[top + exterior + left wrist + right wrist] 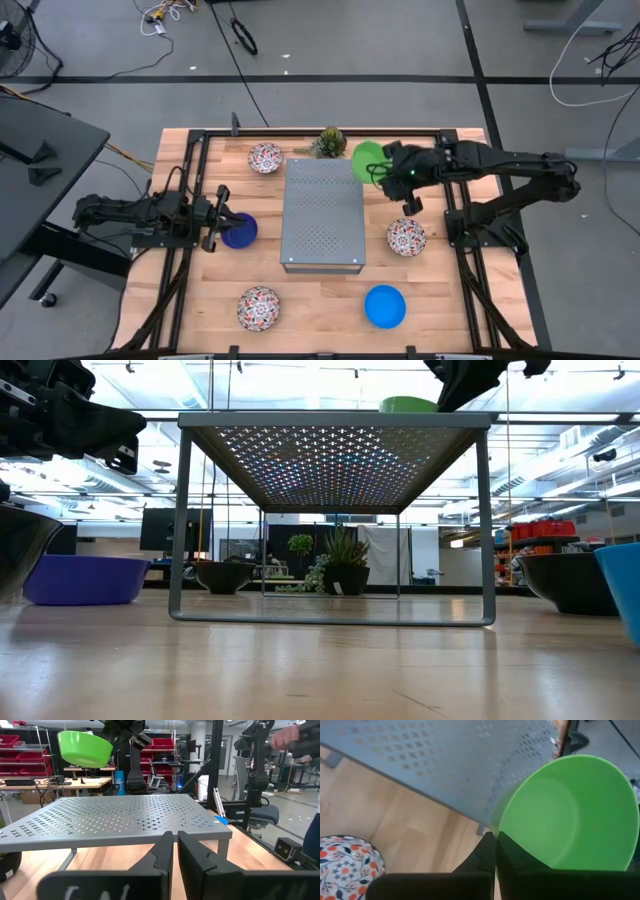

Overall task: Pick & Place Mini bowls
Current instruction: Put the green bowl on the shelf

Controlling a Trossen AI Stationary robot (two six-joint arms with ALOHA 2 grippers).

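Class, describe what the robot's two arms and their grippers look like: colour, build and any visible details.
Both arms are matte black, built of jointed tubular segments. The left gripper and right gripper each end in two flat, dark, blocky fingers. A small green light glows on the right arm's wrist. No markings are legible.

1. Right arm reaches in from the right side of the table toward the far middle, forearm stretched out nearly straight across and the wrist raised well above the tabletop.
2. Right gripper has its fingers pinched tight together — clamped on the rim of the green bowl, which hangs tilted in the air.
3. Left arm is folded back at the left side, its gripper raised well above the tabletop and pointing toward the middle.
4. Left gripper has its fingers nearly closed, just a thin slit between them — nothing in them.
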